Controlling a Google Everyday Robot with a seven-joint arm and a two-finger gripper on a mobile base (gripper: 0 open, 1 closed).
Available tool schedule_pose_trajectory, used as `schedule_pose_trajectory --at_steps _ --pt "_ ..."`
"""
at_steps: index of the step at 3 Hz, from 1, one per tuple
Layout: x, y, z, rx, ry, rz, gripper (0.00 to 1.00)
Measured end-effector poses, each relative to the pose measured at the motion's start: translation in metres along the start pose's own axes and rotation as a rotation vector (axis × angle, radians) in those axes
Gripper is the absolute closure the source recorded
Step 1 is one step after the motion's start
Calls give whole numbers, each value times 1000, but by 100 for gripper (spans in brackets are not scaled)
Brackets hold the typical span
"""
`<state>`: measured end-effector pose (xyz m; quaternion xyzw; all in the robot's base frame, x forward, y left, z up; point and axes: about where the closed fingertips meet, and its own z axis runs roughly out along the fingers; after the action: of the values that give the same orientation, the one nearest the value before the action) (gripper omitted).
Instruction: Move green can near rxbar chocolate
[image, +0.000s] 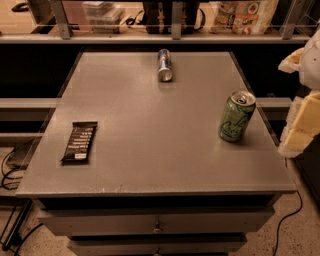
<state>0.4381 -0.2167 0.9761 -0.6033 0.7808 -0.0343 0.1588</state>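
showing rxbar chocolate (80, 142) lying flat at the near left of the table (155, 160). showing green can (237, 116) standing upright at the right, well apart from the bar. showing gripper (301, 127) hanging just beyond the right edge beside it, holding nothing visible, fully open; blue-and-silver can (165, 65) resting at far centre.

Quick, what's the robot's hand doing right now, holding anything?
Hand: at the right edge, beside the green can, not touching it; fully open.

Glossy green can (237, 116), matt table (150, 150); tool (303, 125) far right.
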Motion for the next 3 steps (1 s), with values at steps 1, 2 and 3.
schedule_pose_trajectory --at_steps 1,2,3 --pt "0 0 0 0 0 0 0" --pt "-6 -8 13 14 -92 26 0" --pt "-17 -26 39 32 -233 56 0"
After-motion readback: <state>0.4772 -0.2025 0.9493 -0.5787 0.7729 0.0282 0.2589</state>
